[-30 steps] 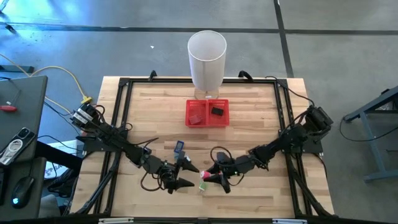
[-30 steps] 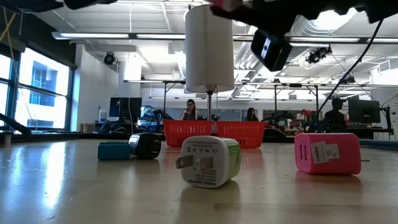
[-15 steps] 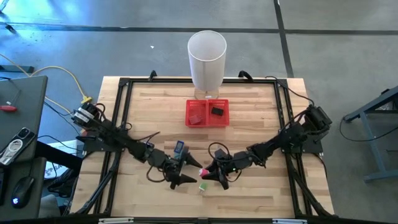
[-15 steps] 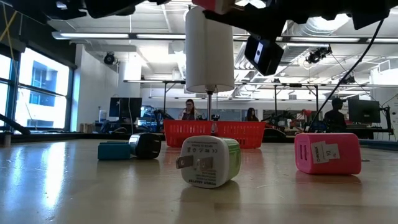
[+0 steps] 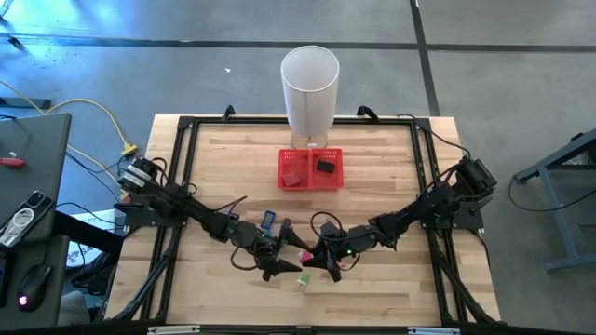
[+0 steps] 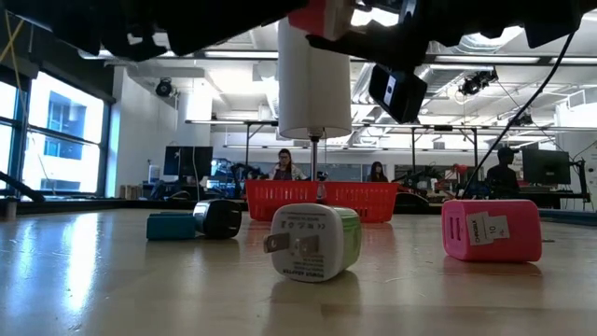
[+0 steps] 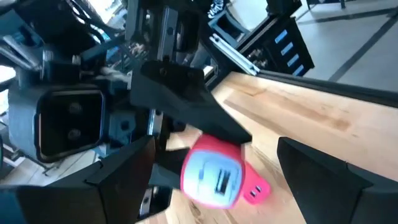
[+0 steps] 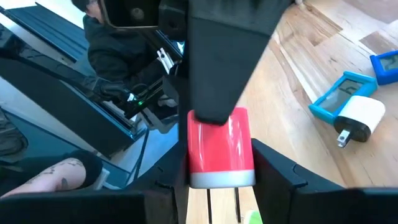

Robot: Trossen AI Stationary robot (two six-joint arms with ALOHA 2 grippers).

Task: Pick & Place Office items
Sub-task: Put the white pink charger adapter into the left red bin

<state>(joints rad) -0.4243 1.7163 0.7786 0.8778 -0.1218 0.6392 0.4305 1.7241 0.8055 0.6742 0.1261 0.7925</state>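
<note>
Near the front edge of the wooden surface (image 5: 372, 288), a green-and-white plug block (image 6: 314, 242) lies on its side, prongs pointing sideways, with a pink block (image 6: 492, 229) resting on the wood to one side of it in the low view. Just above them, the two dark arms meet at the middle of the front half. The right pincer (image 8: 221, 168) is clamped on a red-and-white block (image 8: 220, 148), holding it off the wood. The left pincer (image 7: 214, 177) faces it with fingers (image 7: 323, 171) spread wide on either side of that same block, which shows pink from the left wrist view; whether they touch it cannot be told. Beside the left arm, toward the centre of the surface, a blue item (image 5: 268, 220) lies flat, and the right wrist view shows a teal device with a screen and a white-and-black plug next to it on the planks. Farther back, the red mesh tray (image 5: 311, 168) sits near the rear edge with a red piece (image 5: 294, 175) in its left compartment and a dark piece (image 5: 324, 167) in its right. Behind the tray, at the rear edge, stands the tall white cylinder bin (image 5: 309, 88).
</note>
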